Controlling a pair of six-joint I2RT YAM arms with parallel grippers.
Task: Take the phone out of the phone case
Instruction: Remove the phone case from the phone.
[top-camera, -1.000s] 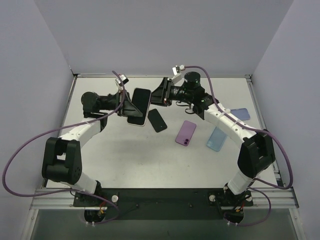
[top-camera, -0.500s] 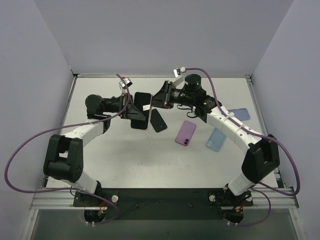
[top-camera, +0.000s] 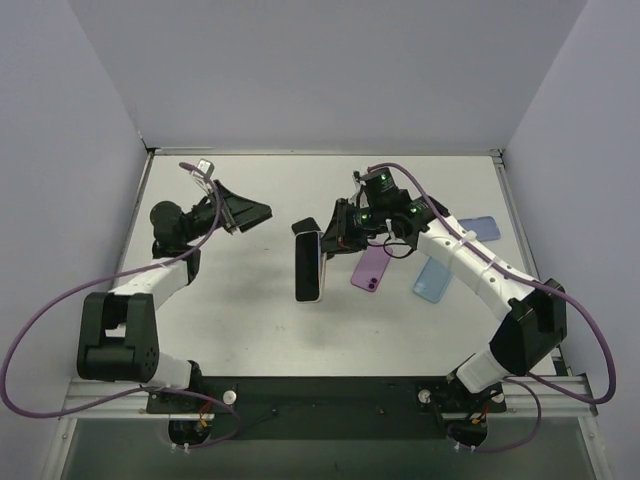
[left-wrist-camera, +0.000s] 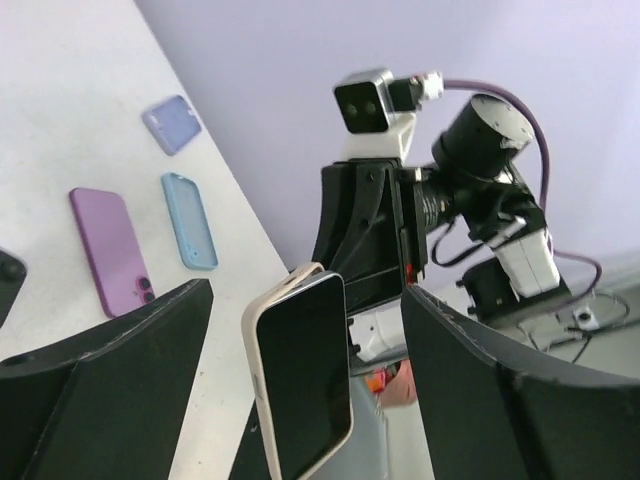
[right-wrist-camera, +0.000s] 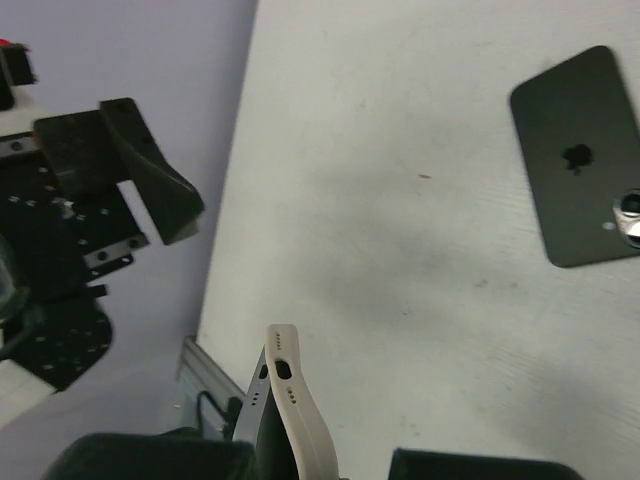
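holding phone (top-camera: 307, 268) in case (right-wrist-camera: 288, 395), right gripper (top-camera: 318, 234) clamped; left gripper (top-camera: 258, 212) apart; grip case edge squarely, peel slowly.

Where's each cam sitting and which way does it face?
Top external: above and behind, facing down at the table; left arm and right arm visible.
Left wrist: faces the cased phone in the right end effector; open left fingers frame it.
Right wrist: faces the table and black phone; right fingers at bottom edge.
Shared: cased phone in both wrist views.
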